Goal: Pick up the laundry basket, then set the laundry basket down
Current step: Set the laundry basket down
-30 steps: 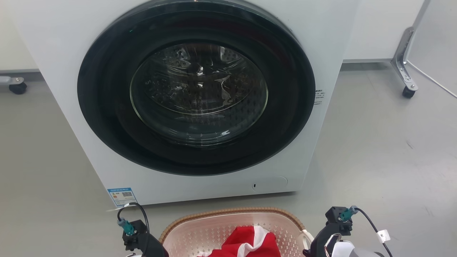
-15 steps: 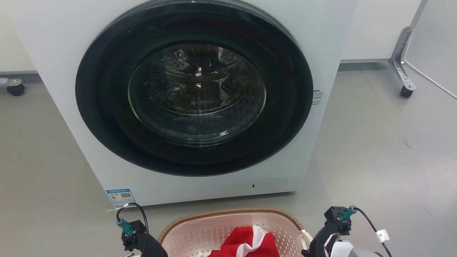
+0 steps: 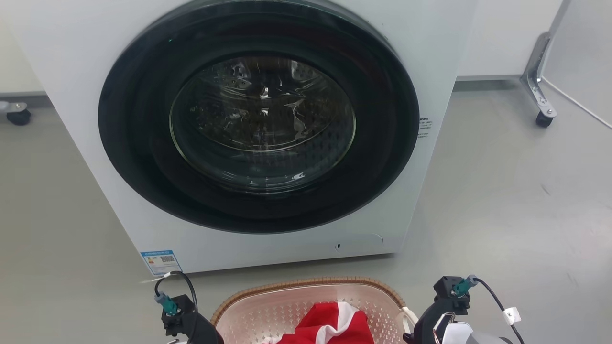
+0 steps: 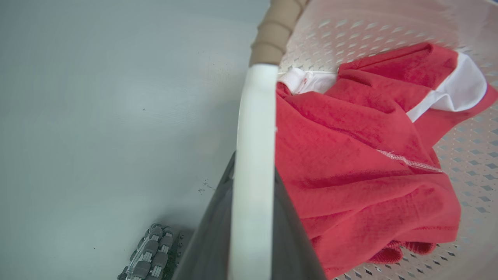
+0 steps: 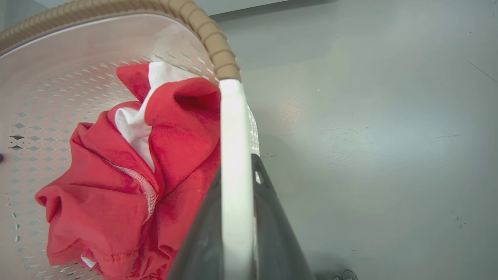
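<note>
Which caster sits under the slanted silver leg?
The right caster, right of the washer, under the slanted leg. The left caster hangs from a low flat bracket at the picture's edge.

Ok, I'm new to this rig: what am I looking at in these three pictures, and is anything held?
The wide picture comes from the robot's head camera, looking down at a white washing machine, door closed, on the grey floor, with the laundry basket in front of it. The other two come from cameras on each wrist, looking along the dark fingers. The left end effector is closed on the basket's white left handle; the right end effector on the right handle. A red and white garment lies inside the basket.
</note>
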Available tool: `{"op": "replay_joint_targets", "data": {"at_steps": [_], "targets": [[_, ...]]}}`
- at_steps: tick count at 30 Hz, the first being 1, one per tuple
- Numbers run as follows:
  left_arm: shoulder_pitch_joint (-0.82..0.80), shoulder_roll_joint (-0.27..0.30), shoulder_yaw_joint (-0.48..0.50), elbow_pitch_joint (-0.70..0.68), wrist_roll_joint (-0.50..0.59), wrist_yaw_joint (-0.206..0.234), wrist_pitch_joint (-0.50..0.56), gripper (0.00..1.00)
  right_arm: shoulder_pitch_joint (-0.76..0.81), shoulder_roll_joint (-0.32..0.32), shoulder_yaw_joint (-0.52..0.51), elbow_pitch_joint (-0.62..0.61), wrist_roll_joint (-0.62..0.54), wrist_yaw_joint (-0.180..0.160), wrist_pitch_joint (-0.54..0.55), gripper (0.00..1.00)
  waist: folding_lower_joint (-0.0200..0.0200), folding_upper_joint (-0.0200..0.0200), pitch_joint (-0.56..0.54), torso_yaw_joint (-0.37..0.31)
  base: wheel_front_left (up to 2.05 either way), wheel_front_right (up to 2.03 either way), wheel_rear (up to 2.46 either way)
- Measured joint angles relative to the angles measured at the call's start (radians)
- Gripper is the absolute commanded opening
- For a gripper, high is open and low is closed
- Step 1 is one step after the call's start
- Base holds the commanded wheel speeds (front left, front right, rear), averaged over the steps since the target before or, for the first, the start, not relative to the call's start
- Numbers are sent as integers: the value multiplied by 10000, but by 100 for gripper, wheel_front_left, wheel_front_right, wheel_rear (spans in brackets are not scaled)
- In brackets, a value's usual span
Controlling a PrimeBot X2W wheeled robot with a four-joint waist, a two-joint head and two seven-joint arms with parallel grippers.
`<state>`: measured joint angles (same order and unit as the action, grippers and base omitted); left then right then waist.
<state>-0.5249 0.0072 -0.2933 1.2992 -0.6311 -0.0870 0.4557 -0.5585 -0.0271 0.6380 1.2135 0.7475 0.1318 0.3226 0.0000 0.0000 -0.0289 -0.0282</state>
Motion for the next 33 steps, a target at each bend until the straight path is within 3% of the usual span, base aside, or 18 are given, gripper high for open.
{"op": "replay_joint_targets", "data": {"at_steps": [12,33], "targets": [[-42,0,-44,-90,2,0,-403,0,-42,-44,94,-81,0,0,-527,0,0,0,797,26,0,0,0],[-1388,40,-88,-608,117,169,-1402,0,-1552,-222,161,-167,-301,-10,-1588,0,2,1,3472,50,0,0,0]]}}
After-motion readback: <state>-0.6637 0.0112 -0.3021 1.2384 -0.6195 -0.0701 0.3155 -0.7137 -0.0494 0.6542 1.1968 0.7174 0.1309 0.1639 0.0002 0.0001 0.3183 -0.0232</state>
